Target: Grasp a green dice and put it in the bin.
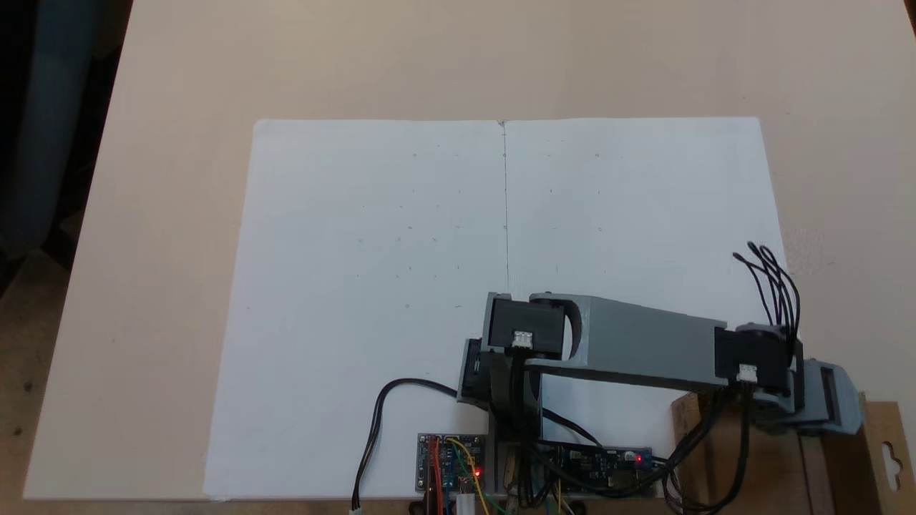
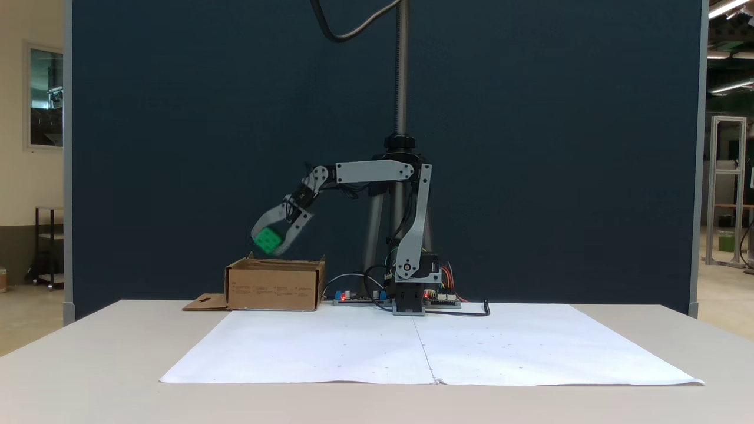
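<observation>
Above the cardboard bin (image 2: 275, 284), the gripper (image 2: 269, 243) hangs with its fingers clenched on the green dice (image 2: 267, 239).

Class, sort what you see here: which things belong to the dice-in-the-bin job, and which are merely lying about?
Belonging to the job:
- small bright green cube dice, held between the grey gripper fingers above the box
- brown low-walled cardboard box

Lying about:
- large white paper sheet on the beige table
- circuit boards with red lights
- black cables
</observation>
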